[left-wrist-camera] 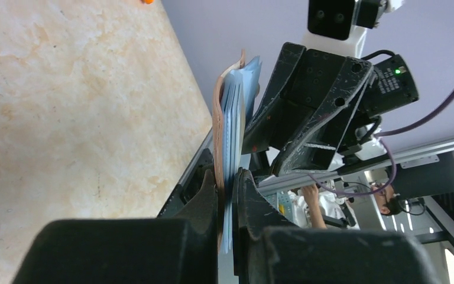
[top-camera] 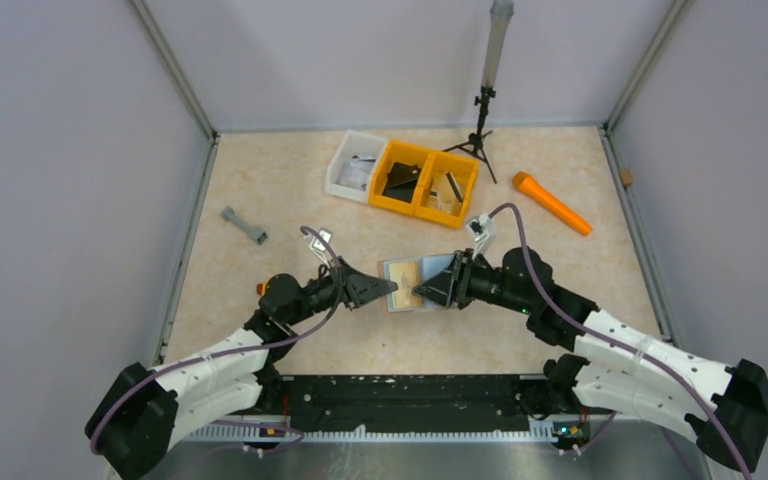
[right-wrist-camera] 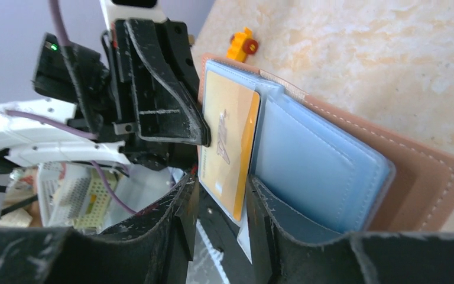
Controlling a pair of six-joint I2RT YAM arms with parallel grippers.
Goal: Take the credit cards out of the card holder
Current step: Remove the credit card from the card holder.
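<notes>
Top external view showed, at the left of the counter (top-camera: 290, 190), a small grey dumbbell-shaped piece (top-camera: 244, 226) lying alone. Near the middle, the left end effector (top-camera: 388, 291) reached in from the left, and its jaws were closed tight on the left edge of the card holder (top-camera: 406, 273). In the left wrist view both jaws pinched the brown outside and the pale blue inside leaves together, and the holder stood on its edge there. The holder was open and sat between the two end effectors. The right end effector (top-camera: 424, 292) met it from the right side. In the right wrist view its jaws stood partly open, one on each side of a yellow credit card (right-wrist-camera: 227, 148) that lay against the blue inside of the holder, beside a blue pocket. Whether the jaws pressed the card, I could not tell. Behind the holder stood a white bin (top-camera: 355, 165), then two yellow bins (top-camera: 428, 182), then a black tripod (top-camera: 480, 130). At the far right lay an orange stick (top-camera: 552, 203).
</notes>
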